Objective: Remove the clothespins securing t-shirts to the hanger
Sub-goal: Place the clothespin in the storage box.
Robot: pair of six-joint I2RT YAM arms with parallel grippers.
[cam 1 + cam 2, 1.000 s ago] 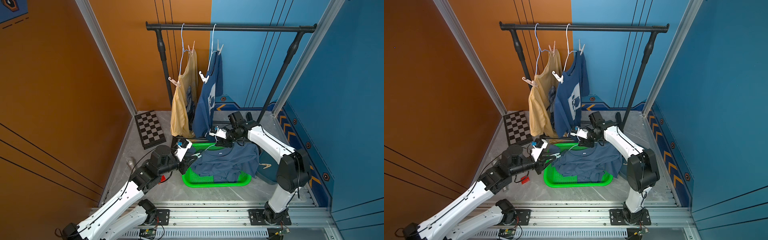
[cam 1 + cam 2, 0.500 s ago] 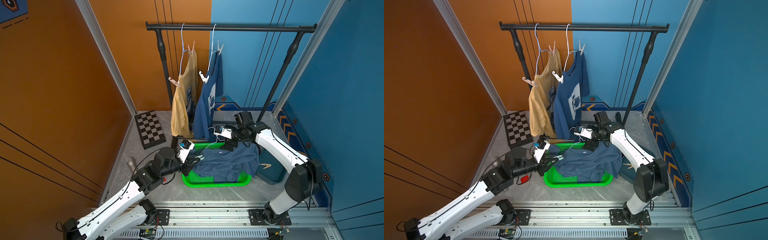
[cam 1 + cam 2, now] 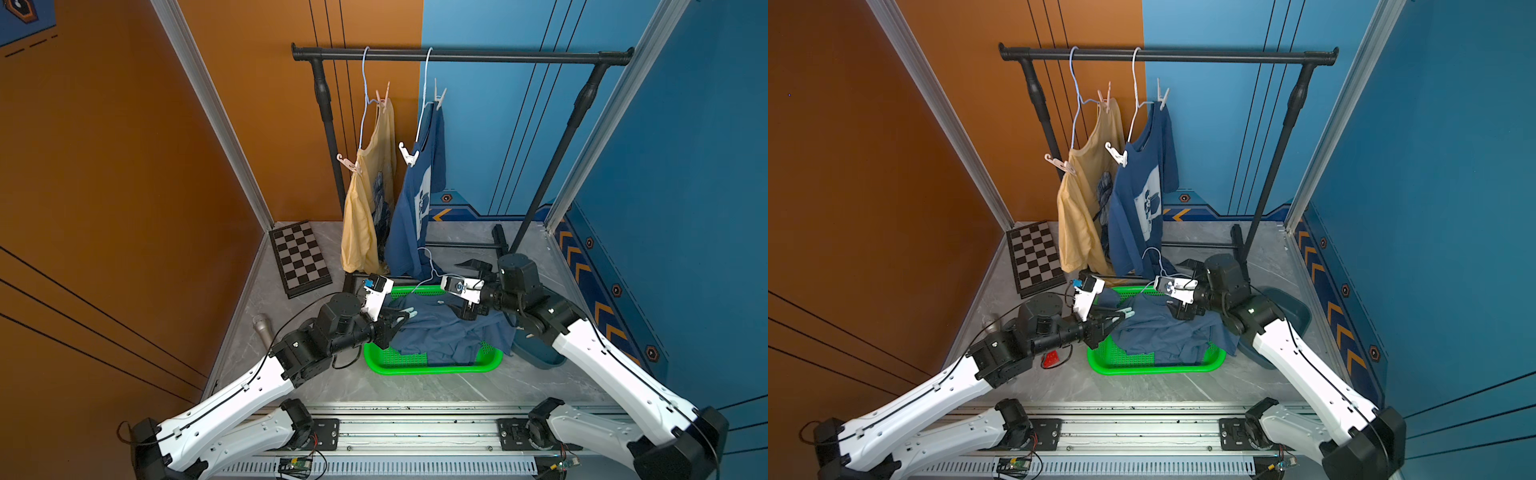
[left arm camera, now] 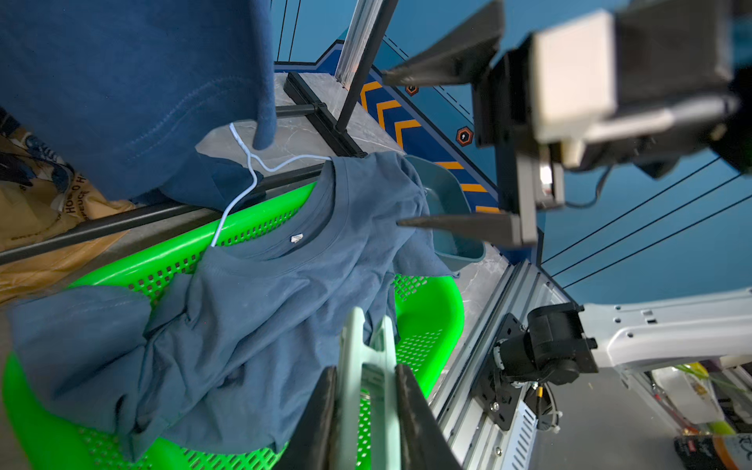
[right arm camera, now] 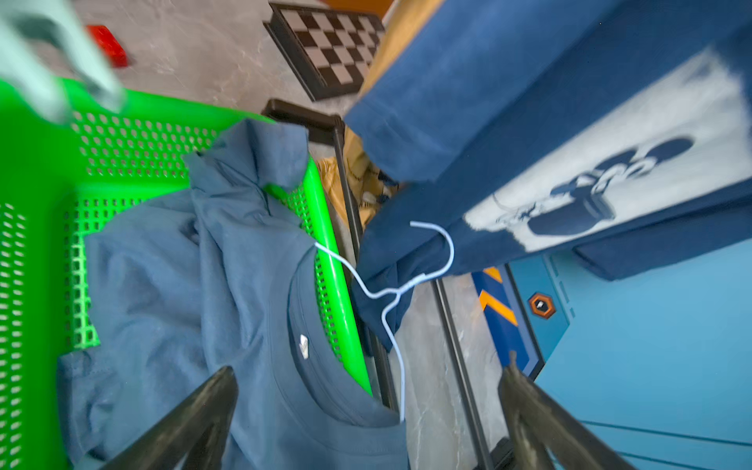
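Here, a grey marbled worktop (image 3: 415, 386) sits boxed in by an orange wall (image 3: 124, 166) on the left and a blue wall (image 3: 685, 208) on the right, with a black clothes rail (image 3: 498, 54) across the back. Two wire hangers on the rail carry the pale yellow t-shirt (image 3: 365, 216) and the navy t-shirt (image 3: 411, 216). Two pinkish clothespins (image 3: 384, 93) pin the yellow one at its upper and lower shoulder, and two white clothespins (image 3: 439, 94) do likewise on the navy.

The slate blue t-shirt (image 3: 449, 332) lies crumpled in a green basket (image 3: 432, 368), with a loose hanger (image 5: 390, 293) poking from its collar. The left gripper (image 3: 397, 319) is clamped on a mint green clothespin (image 4: 366, 366) over the basket's left edge. The right gripper (image 5: 368, 364) has its jaws wide apart, holding nothing, above the slate collar.

The navy hem hangs down to the basket's far rim. A chessboard (image 3: 299, 257) lies by the orange wall, and a teal bin (image 3: 536, 353) sits just right of the basket. Bare worktop runs between the basket and the front frame.
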